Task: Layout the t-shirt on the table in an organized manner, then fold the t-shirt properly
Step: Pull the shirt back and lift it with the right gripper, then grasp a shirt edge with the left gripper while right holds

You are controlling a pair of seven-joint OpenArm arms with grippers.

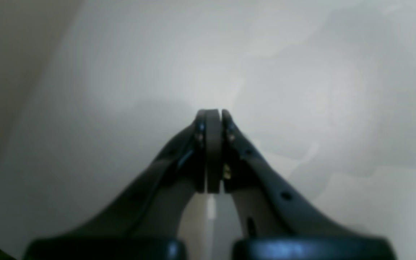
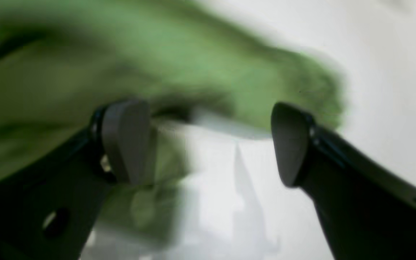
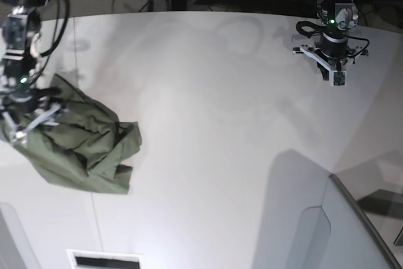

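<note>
At the left edge of the base view, the soft olive-green t-shirt [image 3: 82, 146] lies in a rumpled, creased heap on the smooth white worktop [image 3: 208, 130]. The right gripper [image 2: 209, 144] hangs right over the shirt's left part with its dark, rounded pads spread wide; blurred green cloth lies just beyond them, none clamped between. Far to the right, the left gripper [image 1: 213, 119] has its pads pressed together on nothing, above bare worktop.

Left hand [image 1: 214, 151] fingers pressed together, right hand [image 2: 211, 144] fingers spread wide apart
</note>
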